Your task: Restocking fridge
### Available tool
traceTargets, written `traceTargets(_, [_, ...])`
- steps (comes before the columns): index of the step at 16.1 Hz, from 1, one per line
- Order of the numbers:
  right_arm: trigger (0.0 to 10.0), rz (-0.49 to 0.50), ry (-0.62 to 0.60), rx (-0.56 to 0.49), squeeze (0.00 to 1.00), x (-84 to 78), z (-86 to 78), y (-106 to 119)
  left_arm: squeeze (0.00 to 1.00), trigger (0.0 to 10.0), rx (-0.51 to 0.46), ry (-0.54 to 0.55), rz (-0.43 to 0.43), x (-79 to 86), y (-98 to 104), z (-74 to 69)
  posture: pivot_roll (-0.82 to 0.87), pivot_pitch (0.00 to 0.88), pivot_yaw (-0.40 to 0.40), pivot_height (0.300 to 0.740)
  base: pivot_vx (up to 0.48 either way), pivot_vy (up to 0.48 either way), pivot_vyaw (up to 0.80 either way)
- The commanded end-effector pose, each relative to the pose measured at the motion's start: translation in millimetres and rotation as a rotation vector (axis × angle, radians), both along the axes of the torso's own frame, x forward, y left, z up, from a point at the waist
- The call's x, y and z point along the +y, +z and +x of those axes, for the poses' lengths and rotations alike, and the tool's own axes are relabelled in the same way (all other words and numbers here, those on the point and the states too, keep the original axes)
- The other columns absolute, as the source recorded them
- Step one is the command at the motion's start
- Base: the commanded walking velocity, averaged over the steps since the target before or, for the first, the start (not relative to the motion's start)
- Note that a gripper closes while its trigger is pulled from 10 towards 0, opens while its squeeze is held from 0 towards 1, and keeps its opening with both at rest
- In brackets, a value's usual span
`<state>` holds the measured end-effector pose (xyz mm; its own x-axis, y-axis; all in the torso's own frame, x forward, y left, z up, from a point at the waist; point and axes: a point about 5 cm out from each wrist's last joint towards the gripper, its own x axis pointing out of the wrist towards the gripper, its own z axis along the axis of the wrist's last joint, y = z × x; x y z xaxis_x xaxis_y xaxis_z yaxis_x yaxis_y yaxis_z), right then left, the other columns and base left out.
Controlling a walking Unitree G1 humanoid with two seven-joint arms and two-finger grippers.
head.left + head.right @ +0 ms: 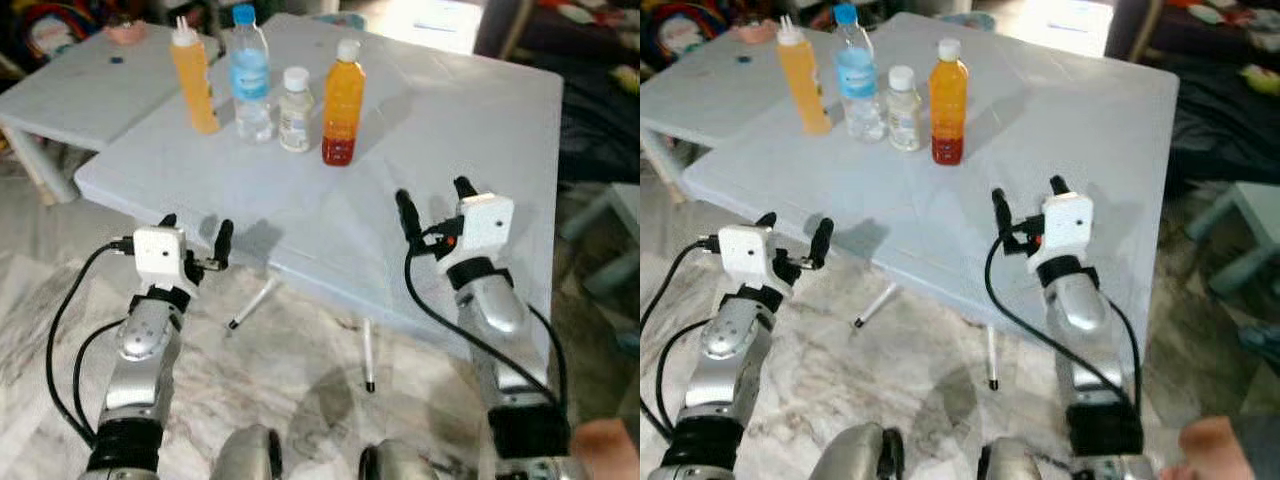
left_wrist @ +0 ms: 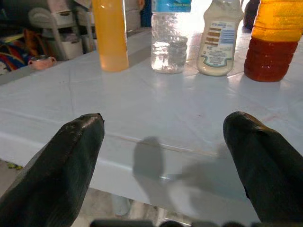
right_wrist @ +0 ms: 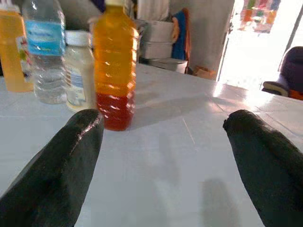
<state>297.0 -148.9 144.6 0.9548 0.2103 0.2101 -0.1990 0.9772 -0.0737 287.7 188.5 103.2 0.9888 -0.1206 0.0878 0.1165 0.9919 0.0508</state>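
Observation:
Four bottles stand in a row at the far side of the white table (image 1: 420, 150): an orange squeeze bottle (image 1: 194, 82), a clear water bottle with a blue cap (image 1: 250, 78), a small pale bottle with a white cap (image 1: 295, 110), and an orange-and-red juice bottle (image 1: 343, 103). My left gripper (image 1: 196, 232) is open at the table's near edge, short of the bottles. My right gripper (image 1: 436, 207) is open above the table's near right part, empty, with the juice bottle (image 3: 115, 61) ahead of it to the left.
A second white table (image 1: 80, 90) adjoins on the left, with a pink bowl (image 1: 126, 31) at its back. Thin table legs (image 1: 250, 305) stand on the marbled floor below. A pale blue stool (image 1: 610, 235) is at the right. A person's hand (image 1: 605, 445) shows at the lower right.

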Motion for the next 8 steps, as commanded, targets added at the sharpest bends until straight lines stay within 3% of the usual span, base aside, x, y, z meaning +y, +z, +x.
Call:
traceTargets(1, [10.0,-0.004,0.021,-0.035,0.00,7.8,-1.5,8.6,0.00,10.0,-0.005,-0.007,0.001,0.9,2.3,1.3,-0.02,0.084,-0.011,0.740,0.000,0.428,-0.80])
traceTargets(3, [10.0,-0.003,0.023,-0.036,0.00,9.3,-1.9,9.7,0.00,10.0,-0.010,-0.010,0.000,-0.5,3.0,1.8,-0.02,0.081,-0.012,0.740,0.000,0.428,-0.80])
traceTargets(4, [10.0,-0.004,0.025,-0.037,0.00,9.8,-1.8,10.3,0.00,10.0,-0.014,-0.012,0.000,-1.4,3.4,2.2,-0.02,0.080,-0.013,0.740,0.000,0.420,0.00])
traceTargets(6, [10.0,-0.007,0.024,-0.039,0.00,10.2,-1.7,11.4,0.00,10.0,-0.022,-0.025,0.001,-5.1,4.0,1.9,-0.02,0.081,-0.015,0.740,0.296,0.373,0.00])
traceTargets(8, [10.0,-0.014,0.021,-0.034,0.00,11.3,-1.2,10.8,0.00,10.0,-0.020,-0.042,-0.005,-9.4,2.7,-0.1,-0.02,0.078,-0.016,0.740,0.439,0.000,-0.61])
